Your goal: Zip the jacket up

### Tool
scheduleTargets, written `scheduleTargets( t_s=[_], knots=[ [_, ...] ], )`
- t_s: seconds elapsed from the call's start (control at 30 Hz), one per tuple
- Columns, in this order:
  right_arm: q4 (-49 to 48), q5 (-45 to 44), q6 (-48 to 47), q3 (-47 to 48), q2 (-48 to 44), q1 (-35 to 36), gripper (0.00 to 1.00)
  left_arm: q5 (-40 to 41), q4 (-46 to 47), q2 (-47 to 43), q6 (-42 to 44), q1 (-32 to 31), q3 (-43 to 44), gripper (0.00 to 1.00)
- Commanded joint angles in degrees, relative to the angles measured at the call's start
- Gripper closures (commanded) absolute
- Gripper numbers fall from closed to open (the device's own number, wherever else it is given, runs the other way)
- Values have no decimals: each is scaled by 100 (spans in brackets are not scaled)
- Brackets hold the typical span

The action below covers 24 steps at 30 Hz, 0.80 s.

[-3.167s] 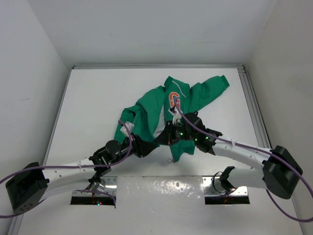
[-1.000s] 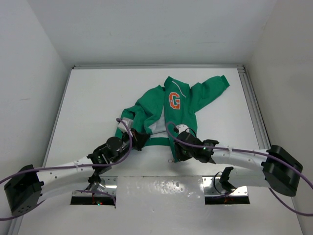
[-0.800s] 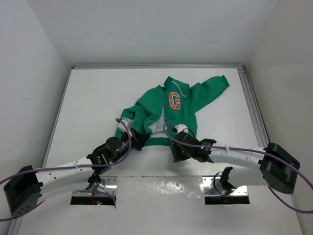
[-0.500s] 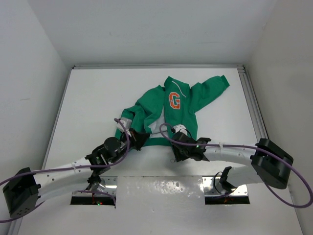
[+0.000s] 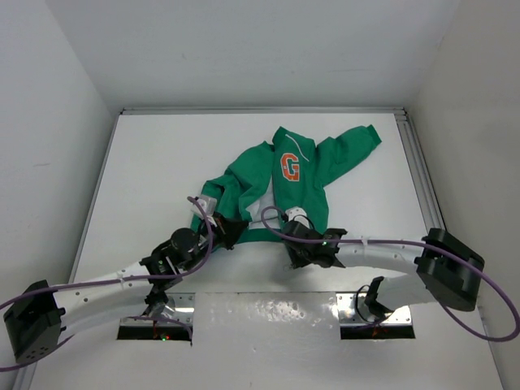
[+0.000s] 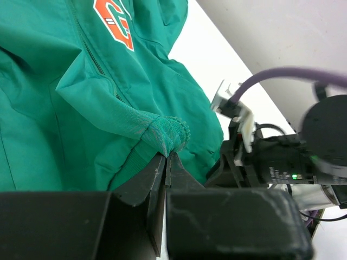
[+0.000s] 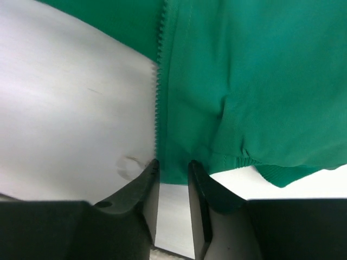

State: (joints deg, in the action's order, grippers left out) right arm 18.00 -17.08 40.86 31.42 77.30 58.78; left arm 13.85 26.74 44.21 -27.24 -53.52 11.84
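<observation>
The green jacket (image 5: 280,183) lies spread on the white table, its orange "G" (image 5: 289,166) facing up. My left gripper (image 5: 230,231) is shut on a bunch of ribbed hem (image 6: 169,135), which stands puckered above the closed tips of the left gripper (image 6: 167,156). To its right, my right gripper (image 5: 294,244) sits at the jacket's lower front edge. In the right wrist view that right gripper (image 7: 173,166) stands open with a narrow gap. The fabric corner beside the zipper teeth (image 7: 158,81) reaches just between its tips. The zipper slider is not visible.
One sleeve (image 5: 357,142) stretches to the back right, near the metal rail (image 5: 416,179) along the table's right side. White walls close in the table on three sides. A shiny metal strip (image 5: 268,310) runs between the arm bases.
My right gripper has moved down and to the right, to the jacket's bottom edge and its jaws have widened and narrowed again. The left gripper has closed on the hem.
</observation>
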Motion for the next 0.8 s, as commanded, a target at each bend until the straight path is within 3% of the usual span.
scheduleTargets(
  t_s=[0.0, 0.07, 0.17, 0.23, 0.4, 0.67, 0.77],
  knots=[
    [116, -252, 89, 373, -433, 107, 72, 30, 209, -62, 35, 17, -24, 100],
    [221, -322, 106, 444, -610, 107, 66, -30, 147, -44, 44, 17, 46, 100],
    [546, -506, 150, 427, -847, 107, 67, -49, 226, -123, 26, 17, -14, 100],
    [556, -594, 238, 304, -962, 107, 85, -14, 165, -123, 44, 17, 20, 100],
    [407, -516, 405, 137, -760, 107, 89, -67, 182, -175, 44, 17, -6, 100],
    [397, -726, 502, 251, -286, 107, 63, -22, 95, -193, 44, 17, 29, 100],
    [354, -630, 545, 251, -145, 98, 61, -66, 129, -263, 44, 17, -6, 100]
  ],
)
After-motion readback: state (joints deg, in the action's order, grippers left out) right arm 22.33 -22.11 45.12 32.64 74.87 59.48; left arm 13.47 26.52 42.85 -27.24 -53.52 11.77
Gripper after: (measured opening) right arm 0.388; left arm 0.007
